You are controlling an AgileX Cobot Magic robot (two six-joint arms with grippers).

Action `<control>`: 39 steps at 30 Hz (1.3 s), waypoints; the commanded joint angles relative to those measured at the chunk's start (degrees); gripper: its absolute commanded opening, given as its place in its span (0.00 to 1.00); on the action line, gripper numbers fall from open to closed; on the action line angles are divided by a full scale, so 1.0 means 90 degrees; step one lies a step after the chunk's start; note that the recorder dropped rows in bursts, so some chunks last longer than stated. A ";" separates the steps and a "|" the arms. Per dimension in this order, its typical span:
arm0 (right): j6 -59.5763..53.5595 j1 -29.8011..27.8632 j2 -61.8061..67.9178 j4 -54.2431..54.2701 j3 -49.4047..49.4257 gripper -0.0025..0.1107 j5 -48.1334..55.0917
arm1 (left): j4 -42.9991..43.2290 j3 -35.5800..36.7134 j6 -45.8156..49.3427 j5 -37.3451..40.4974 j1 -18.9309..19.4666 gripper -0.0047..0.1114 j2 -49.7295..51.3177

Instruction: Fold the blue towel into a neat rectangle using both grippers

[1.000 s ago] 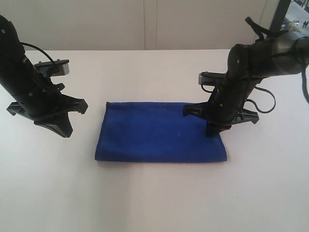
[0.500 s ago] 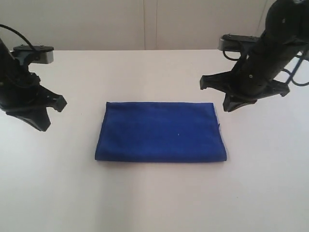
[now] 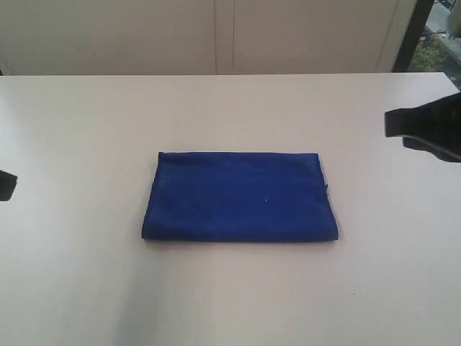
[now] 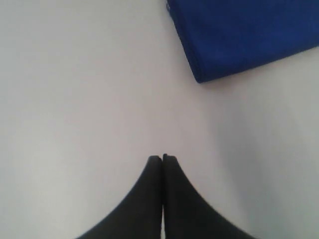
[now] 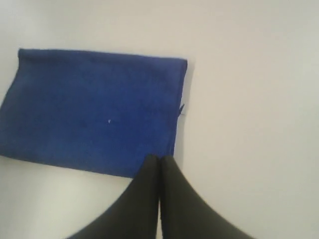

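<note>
The blue towel (image 3: 240, 196) lies folded into a flat rectangle at the middle of the white table (image 3: 230, 303). It also shows in the left wrist view as a folded corner of the towel (image 4: 239, 35), and in the right wrist view as the whole towel (image 5: 94, 109). My left gripper (image 4: 162, 158) is shut and empty, hanging over bare table away from the towel. My right gripper (image 5: 160, 159) is shut and empty too, raised above the towel's end. In the exterior view only a black piece of the right arm (image 3: 431, 130) and a sliver of the left arm (image 3: 6, 184) show at the edges.
A pale wall (image 3: 216, 36) runs behind the table's far edge. A dark frame (image 3: 414, 32) stands at the back right.
Both arms have lifted and drawn outward, away from the towel, almost out of the exterior view. The towel has stayed flat and still.
</note>
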 commanded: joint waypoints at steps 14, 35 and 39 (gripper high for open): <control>-0.0161 -0.0030 -0.3356 -0.1135 0.1850 0.02 -0.1474 | 0.0040 0.0941 0.0000 -0.1426 -0.0002 0.04 -0.1716; -0.0161 -0.1685 -0.5591 -0.0996 0.2261 0.02 -0.1402 | 0.0050 0.0941 0.0000 -0.1432 -0.0002 0.04 -0.1716; -0.0161 -0.1839 -0.6083 -0.0996 0.2590 0.02 -0.1414 | 0.0050 0.0941 0.0000 -0.1432 -0.0002 0.04 -0.1716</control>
